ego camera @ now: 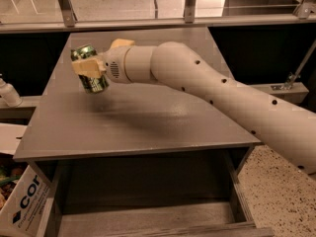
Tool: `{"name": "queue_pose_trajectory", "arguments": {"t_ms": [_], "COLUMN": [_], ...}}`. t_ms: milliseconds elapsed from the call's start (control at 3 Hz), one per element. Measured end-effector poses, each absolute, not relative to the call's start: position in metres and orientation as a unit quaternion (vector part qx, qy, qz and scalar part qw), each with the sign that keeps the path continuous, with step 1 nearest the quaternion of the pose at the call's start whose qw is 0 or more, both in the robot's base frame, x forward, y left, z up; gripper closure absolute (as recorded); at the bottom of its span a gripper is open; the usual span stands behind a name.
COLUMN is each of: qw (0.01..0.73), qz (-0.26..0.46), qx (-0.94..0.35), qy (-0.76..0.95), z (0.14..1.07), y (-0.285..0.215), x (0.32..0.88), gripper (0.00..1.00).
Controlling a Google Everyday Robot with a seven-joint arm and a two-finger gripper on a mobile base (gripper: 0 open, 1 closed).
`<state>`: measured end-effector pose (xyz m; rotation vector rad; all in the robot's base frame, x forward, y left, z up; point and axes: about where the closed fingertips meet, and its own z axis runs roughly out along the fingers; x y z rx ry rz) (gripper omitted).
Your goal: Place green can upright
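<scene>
The green can [90,69] is a dark green mottled drink can with a silver top. It is held nearly upright, leaning a little, above the left part of the grey table [148,117]. My gripper [91,65] is shut on the can's middle, one tan finger [89,67] across its front. The can's bottom hangs a little above the tabletop; it does not touch. The white arm [207,88] reaches in from the lower right across the table.
An open drawer [143,201] sits under the table's front edge. A white bottle [9,94] stands at the left on a ledge. A cardboard box [19,201] is at the lower left. A railing and glass run behind the table.
</scene>
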<state>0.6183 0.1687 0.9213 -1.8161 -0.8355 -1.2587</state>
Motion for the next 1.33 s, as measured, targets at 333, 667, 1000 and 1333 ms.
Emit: {"name": "queue_pose_trajectory", "arguments": {"t_ms": [333, 667, 1000, 1333], "qw": [0.381, 0.381, 0.392, 0.418], "qz": [-0.496, -0.495, -0.520, -0.567], "qx": [-0.706, -0.707, -0.681, -0.628], "qy": [-0.332, -0.332, -0.334, -0.329], "z": [0.924, 0.923, 0.922, 0.919], "y": [0.171, 0.172, 0.169, 0.157], "x": [0.615, 0.615, 0.617, 0.619], "gripper": [1.00, 1.00, 1.00, 1.00]}}
